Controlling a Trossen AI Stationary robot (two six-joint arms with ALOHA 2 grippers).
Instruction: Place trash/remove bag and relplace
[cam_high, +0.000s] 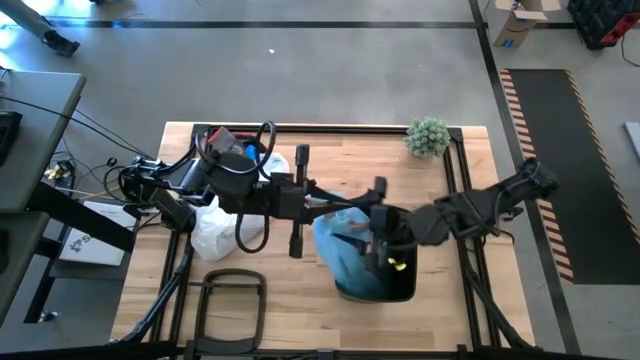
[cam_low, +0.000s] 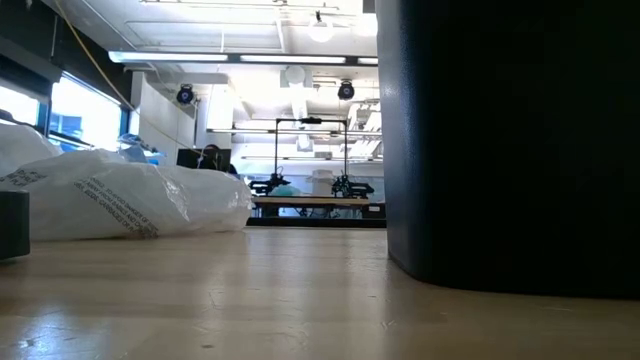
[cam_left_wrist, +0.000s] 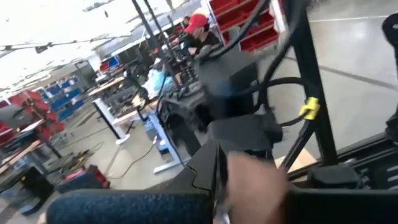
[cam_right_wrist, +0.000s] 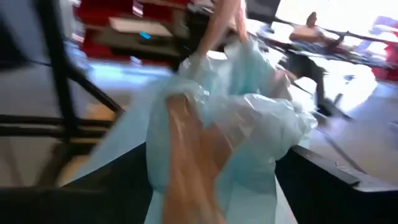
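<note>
The light-blue bag (cam_high: 345, 250) is bunched over the left rim of the black bin (cam_high: 400, 282), which stands near the table's middle and fills the right of the low view (cam_low: 510, 140). My left gripper (cam_high: 312, 203) reaches in level from the table's left and is shut at the bag's drawn-up top. My right gripper (cam_high: 368, 222) comes from the right and hovers over the bin, close against the bag (cam_right_wrist: 249, 118). A reddish tie (cam_right_wrist: 193, 155) runs through the bag's folds. The trash is hidden. My left gripper holds the bag by its gathered top (cam_high: 325, 210), coming level from the table's left. How many layers it has, I cannot tell. The bag hangs from there, crumpled and slack, down onto the bin's rim.
A whiter plastic bag (cam_high: 218, 228) lies on the table at the left, below my left arm, also in the low view (cam_low: 110, 195). A small green plant (cam_high: 428, 137) stands at the far right corner. A black frame (cam_high: 232, 300) lies at the near edge.
</note>
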